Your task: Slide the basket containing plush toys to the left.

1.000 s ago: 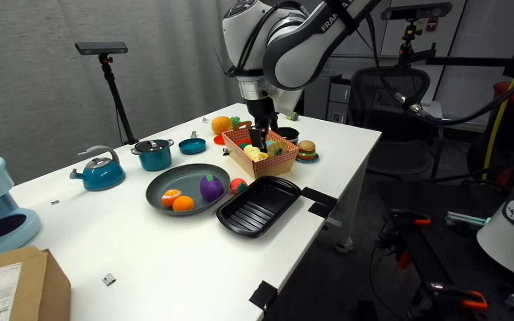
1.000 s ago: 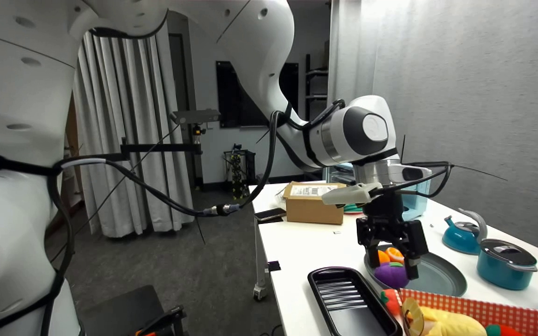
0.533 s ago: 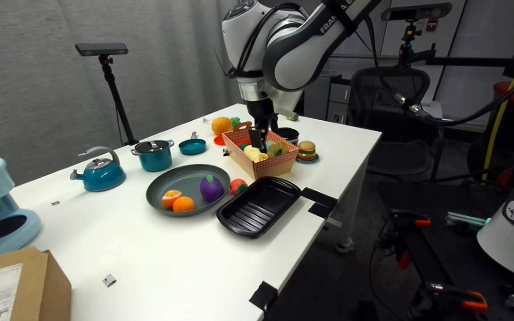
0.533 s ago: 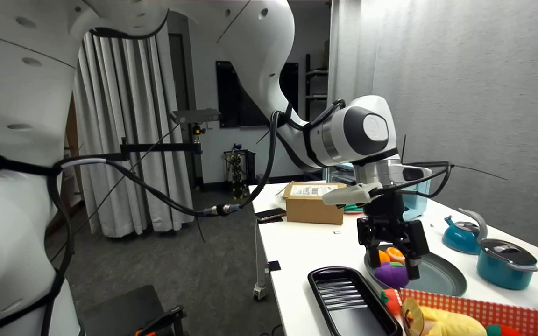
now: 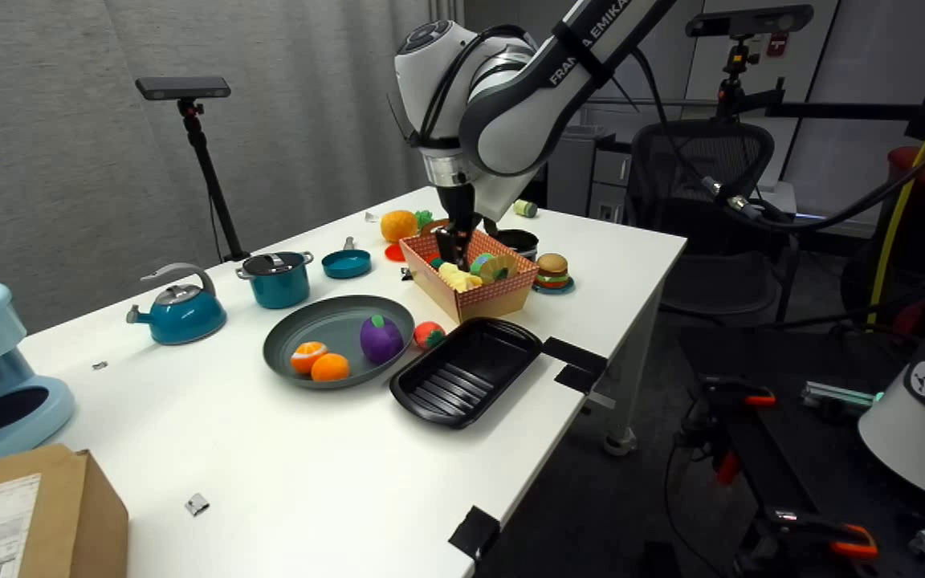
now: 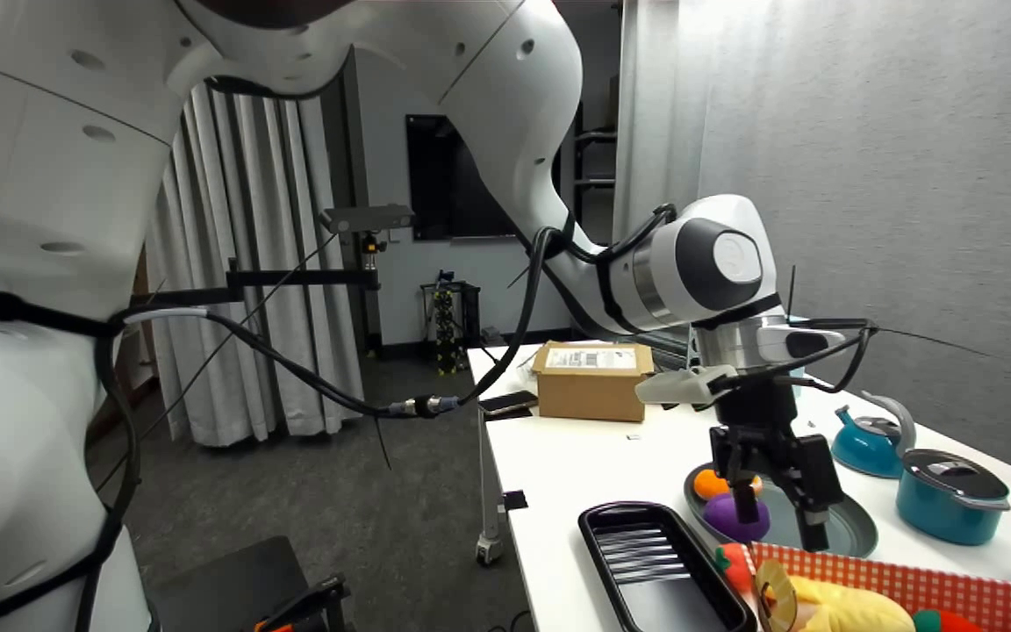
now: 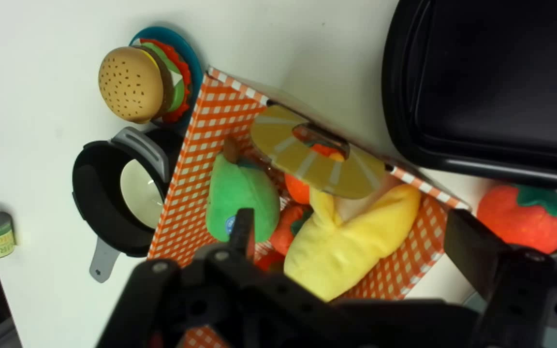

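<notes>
The basket (image 5: 499, 299) is shallow, with orange-red checked sides and a handle cutout, and stands on the white table. It also shows in an exterior view (image 6: 896, 572) and in the wrist view (image 7: 186, 193). Plush toys lie in it: a yellow one (image 7: 346, 251), a green one (image 7: 240, 198) and red ones partly hidden (image 7: 288, 227). My gripper (image 7: 351, 222) is open with nothing between its fingers. It points down over the basket; in the wrist view one fingertip overlaps the green plush and the other the basket's corner. It also shows in both exterior views (image 5: 453, 255) (image 6: 780, 528). Contact cannot be told.
The black ridged tray (image 5: 466, 373) and a red strawberry toy (image 7: 525, 220) are close beside the basket. A dark grey plate (image 5: 302, 321) holds orange and purple pieces. A toy burger (image 7: 133, 84) and a black pot (image 7: 90, 193) stand at the basket's other end.
My gripper has moved in the last half second, leftward in an exterior view and rightward and down in an exterior view. It stays open. The basket and toys have not moved.
</notes>
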Controlling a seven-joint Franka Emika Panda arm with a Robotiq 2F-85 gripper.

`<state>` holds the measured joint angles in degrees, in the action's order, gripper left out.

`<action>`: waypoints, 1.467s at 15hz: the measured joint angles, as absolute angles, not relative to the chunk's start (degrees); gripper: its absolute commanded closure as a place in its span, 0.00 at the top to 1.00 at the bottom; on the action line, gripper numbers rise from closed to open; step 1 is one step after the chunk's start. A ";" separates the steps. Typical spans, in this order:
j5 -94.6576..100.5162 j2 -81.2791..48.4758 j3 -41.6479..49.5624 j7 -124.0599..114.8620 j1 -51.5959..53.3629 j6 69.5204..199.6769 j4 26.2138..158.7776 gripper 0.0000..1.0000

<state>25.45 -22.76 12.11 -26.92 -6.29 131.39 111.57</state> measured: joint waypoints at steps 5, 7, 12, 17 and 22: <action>25.27 -27.77 14.80 -30.80 -6.27 132.41 104.60 1.00; 24.95 -30.30 15.90 -32.46 -6.27 132.41 101.64 1.00; 23.39 -37.86 18.17 -35.50 -6.30 132.37 95.42 1.00; 20.55 -44.19 18.85 -36.17 -6.28 131.75 90.17 0.91; 18.17 -46.29 18.15 -35.65 -6.21 130.43 86.42 0.95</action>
